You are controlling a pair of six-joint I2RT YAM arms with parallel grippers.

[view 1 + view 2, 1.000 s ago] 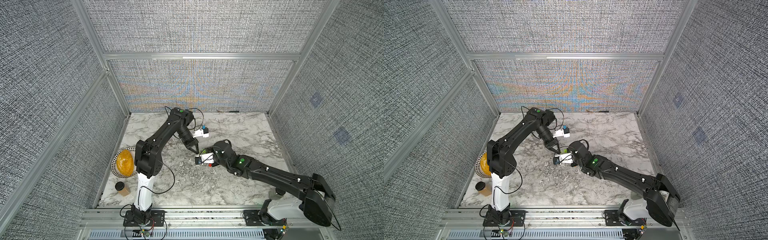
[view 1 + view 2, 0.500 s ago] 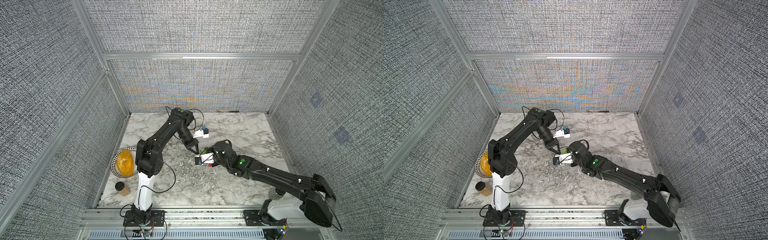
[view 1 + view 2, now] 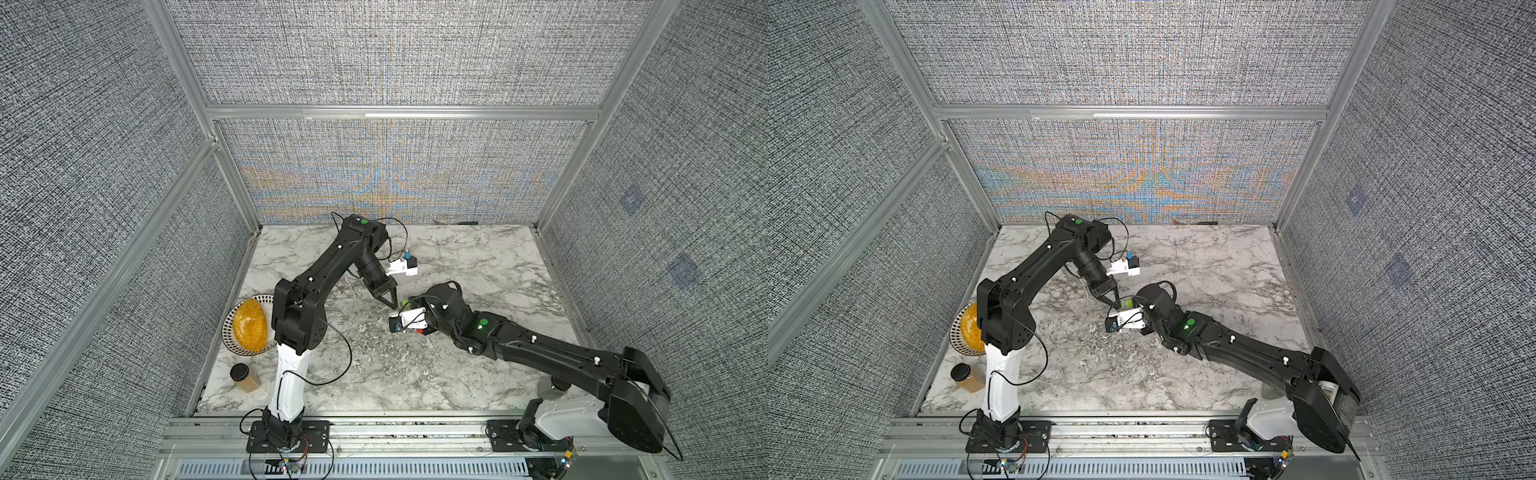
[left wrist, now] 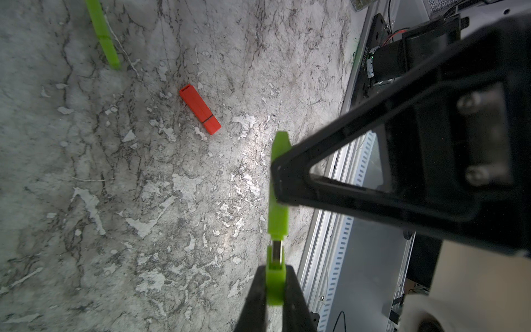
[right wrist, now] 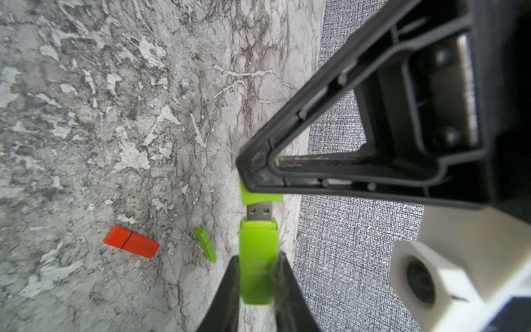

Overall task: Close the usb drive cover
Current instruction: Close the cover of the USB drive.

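left gripper [image 5: 258, 283] clamped on green cover | right gripper [image 4: 275, 290] pinching green usb drive | plug [image 5: 259, 211] half bare between them

Red usb drive [image 4: 194, 103], lying flat, cover [image 4: 212, 126] on (thin dark gap)

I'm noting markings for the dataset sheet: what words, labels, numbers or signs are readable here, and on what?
Faint print on one end of the red-orange plastic usb stick: too blurred to read.
Strip of small characters on the black base plate: too small to read.
Bright green plastic usb stick and its green cap: no print visible.
No legible text anywhere.
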